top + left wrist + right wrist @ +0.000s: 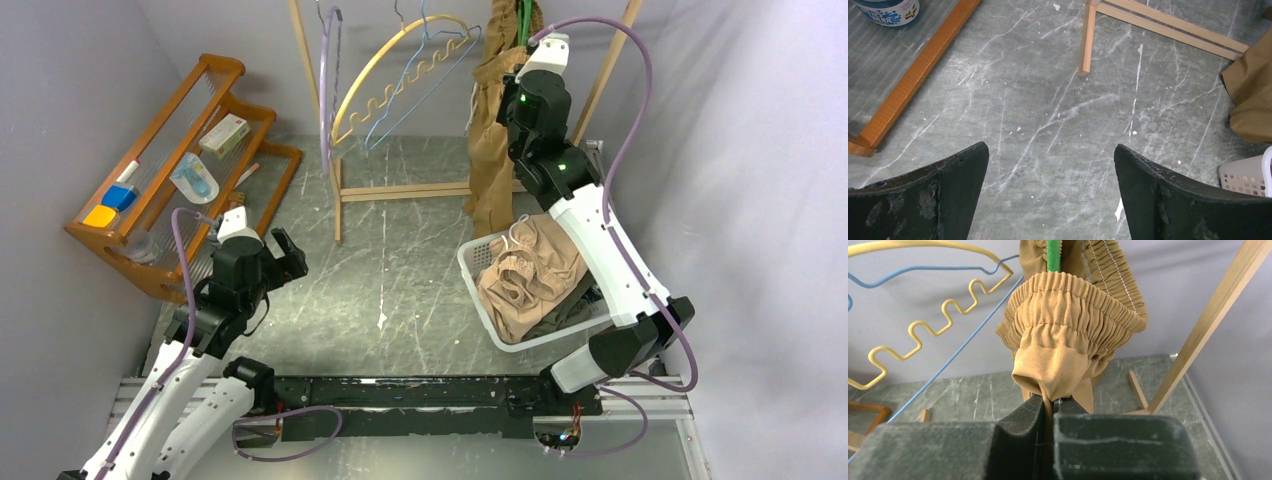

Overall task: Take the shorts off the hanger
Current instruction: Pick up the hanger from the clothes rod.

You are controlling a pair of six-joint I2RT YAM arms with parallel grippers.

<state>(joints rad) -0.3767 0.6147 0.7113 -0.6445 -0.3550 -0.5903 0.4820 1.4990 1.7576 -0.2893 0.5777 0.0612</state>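
Tan-brown shorts (492,140) hang from a green hanger (1053,255) on the wooden rack at the back right. Their gathered elastic waistband (1068,310) shows in the upper middle of the right wrist view. My right gripper (1050,402) is shut on a fold of this cloth just below the waistband; in the top view it (512,88) is raised at the rack. Light beige shorts (525,275) lie in the white basket (478,262), with olive cloth (560,318) under them. My left gripper (1050,165) is open and empty above the table, at the left (285,255). The navy shorts are not visible.
Empty yellow (400,75) and blue (425,75) hangers hang on the wooden rack (420,190). An orange shelf rack (180,170) with small items stands at the left. Grey walls close in both sides.
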